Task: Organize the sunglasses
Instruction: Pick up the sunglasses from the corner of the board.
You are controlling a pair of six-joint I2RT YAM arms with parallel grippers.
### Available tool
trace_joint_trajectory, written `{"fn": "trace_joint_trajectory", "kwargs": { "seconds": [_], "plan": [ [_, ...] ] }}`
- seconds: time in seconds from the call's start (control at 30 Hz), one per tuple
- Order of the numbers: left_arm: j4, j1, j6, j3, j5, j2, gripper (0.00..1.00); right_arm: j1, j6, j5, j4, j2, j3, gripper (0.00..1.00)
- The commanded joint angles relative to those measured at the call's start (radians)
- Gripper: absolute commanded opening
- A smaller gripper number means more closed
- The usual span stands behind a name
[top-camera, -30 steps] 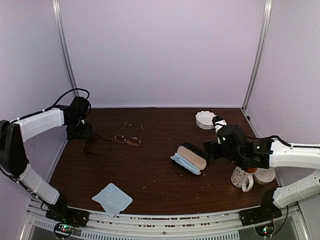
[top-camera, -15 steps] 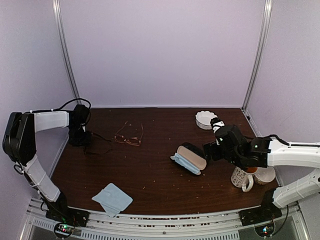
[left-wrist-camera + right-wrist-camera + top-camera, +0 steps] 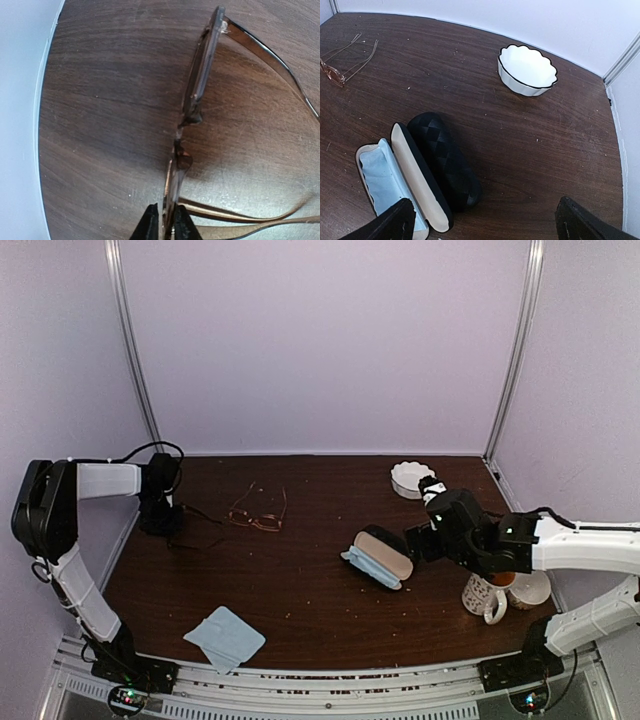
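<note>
The dark-framed sunglasses lie open at the table's far left, and in the left wrist view their rim runs up from the fingers. My left gripper is shut on one lens rim, a finger pressing each side. The copper wire-framed sunglasses lie a little to the right, untouched. My right gripper hangs open just right of the open black glasses case, with nothing between its fingers.
A light-blue cloth lies inside the case's cream-lined half. Another blue cloth sits near the front edge. A white scalloped bowl stands at the back right. A patterned mug and a cup sit under the right arm.
My left gripper has dropped to the dark-framed sunglasses and closed its fingers onto the rim. The right arm has stayed almost still.
</note>
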Motion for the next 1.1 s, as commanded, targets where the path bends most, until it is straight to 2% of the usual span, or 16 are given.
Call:
{"fn": "trace_joint_trajectory", "kwargs": {
  "seconds": [0.0,0.23,0.53,1.07],
  "plan": [
    [0.035,0.011,0.013,-0.001,0.014,0.018,0.13,-0.006,0.008,0.0,-0.016,0.011,0.034,1.0],
    [0.037,0.011,0.013,-0.002,0.007,0.02,0.0,-0.006,-0.001,0.003,-0.023,0.016,0.042,1.0],
    [0.03,0.012,0.009,-0.021,0.001,-0.012,0.0,-0.006,-0.002,0.002,-0.026,0.018,0.046,1.0],
    [-0.03,-0.005,-0.003,-0.109,0.046,-0.214,0.0,-0.006,0.006,-0.007,-0.034,-0.009,0.051,1.0]
  ]
}}
